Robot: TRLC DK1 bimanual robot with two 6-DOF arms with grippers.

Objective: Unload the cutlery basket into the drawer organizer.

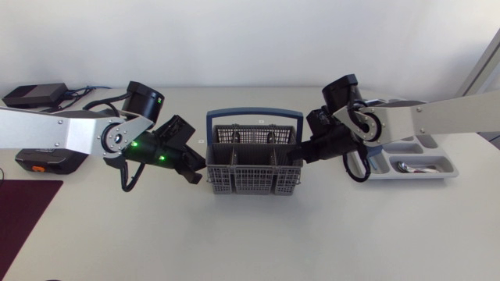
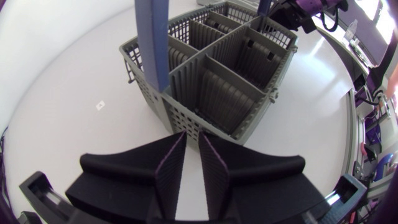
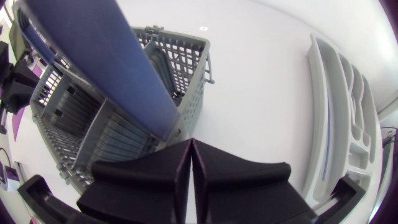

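Observation:
The grey cutlery basket [image 1: 254, 168] with a blue handle [image 1: 254, 115] stands mid-table. No cutlery shows in its compartments [image 2: 236, 74]. My left gripper [image 1: 201, 168] sits against the basket's left wall [image 2: 186, 118], open by a narrow slit [image 2: 187, 142] with only table showing between the fingers. My right gripper [image 1: 297, 156] is shut, with its fingertips meeting [image 3: 190, 143] at the basket's right wall [image 3: 196, 93], beside the handle's foot [image 3: 118, 62]. The pale drawer organizer [image 1: 437, 173] lies at the far right with spoons [image 1: 414, 166] in one slot; it also lies beside the right gripper [image 3: 323, 93].
A black box [image 1: 35, 95] with cables sits at the back left. An orange and black device [image 1: 47, 160] lies under my left arm. A dark maroon mat [image 1: 23, 215] covers the front left corner. The front of the table is bare white surface.

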